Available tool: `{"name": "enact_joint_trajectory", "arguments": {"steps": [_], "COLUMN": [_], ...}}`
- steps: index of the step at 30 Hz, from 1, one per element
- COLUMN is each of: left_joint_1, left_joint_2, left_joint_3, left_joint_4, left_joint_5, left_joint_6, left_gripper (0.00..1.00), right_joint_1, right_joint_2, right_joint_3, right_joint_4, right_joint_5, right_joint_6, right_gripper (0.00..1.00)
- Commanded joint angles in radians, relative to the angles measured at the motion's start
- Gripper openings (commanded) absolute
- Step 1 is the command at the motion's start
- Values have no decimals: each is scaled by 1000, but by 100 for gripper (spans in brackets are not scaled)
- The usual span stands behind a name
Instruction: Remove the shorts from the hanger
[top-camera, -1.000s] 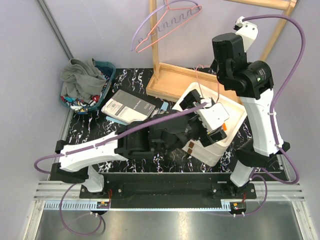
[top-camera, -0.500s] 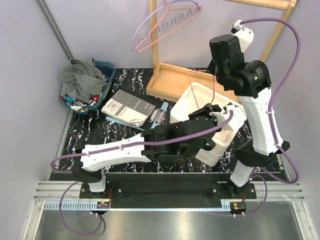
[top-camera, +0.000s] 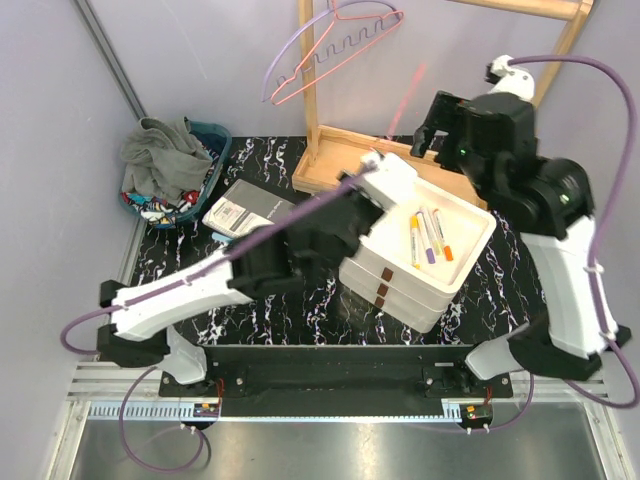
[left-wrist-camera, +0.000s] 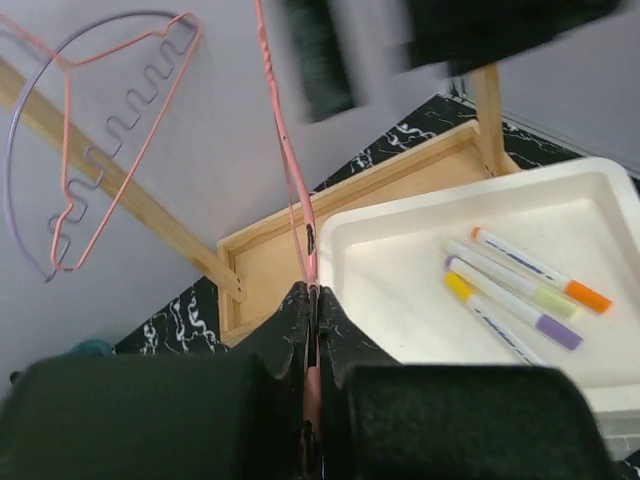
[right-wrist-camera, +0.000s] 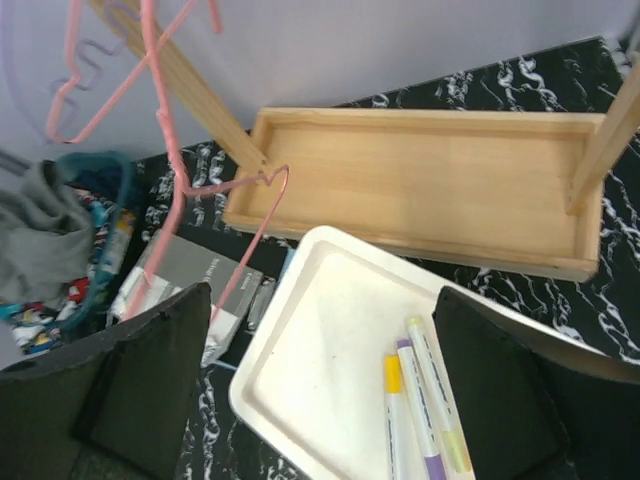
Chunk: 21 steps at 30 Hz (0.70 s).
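Over the last second the left gripper (left-wrist-camera: 312, 300) has been closing on the bare pink hanger (left-wrist-camera: 288, 165), and the right gripper (right-wrist-camera: 320, 375) is now letting go, its jaws spread wide. The shorts (top-camera: 160, 155) are lying heaped in the basket (top-camera: 222, 140) at the far left, so this hanger looks finished with. The left arm is stretching diagonally across the desk (top-camera: 250, 310) towards the far right, while the right arm is hovering raised there.

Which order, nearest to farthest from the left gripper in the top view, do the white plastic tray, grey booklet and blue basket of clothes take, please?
From the left gripper:
1. White plastic tray, directly beside it on the right.
2. Grey booklet, farther off to its left.
3. Blue basket of clothes, far left corner.
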Motion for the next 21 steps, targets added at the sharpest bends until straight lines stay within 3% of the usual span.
{"name": "enact_joint_trajectory", "arguments": {"steps": [1,4,10,21], "left_joint_1": [121,213,486,807], "left_joint_2": [-162,-234,-237,-38], "left_joint_3": [-105,-176,-121,43], "left_joint_4": [69,152,201,419], "left_joint_5": [162,243,519,989], "left_joint_6": [-196,-254,-506,-969], "left_gripper": [0,0,0,0], "right_joint_1": [5,5,5,5], "right_joint_2": [-189,-283,-387,-419], "right_joint_3": [-108,-193,-285,-303], "right_joint_4": [198,275,313,329], "right_joint_5": [-159,-144,-64,-14], "right_joint_6": [-62,-77,-102,-135], "right_gripper": [100,100,100,100]}}
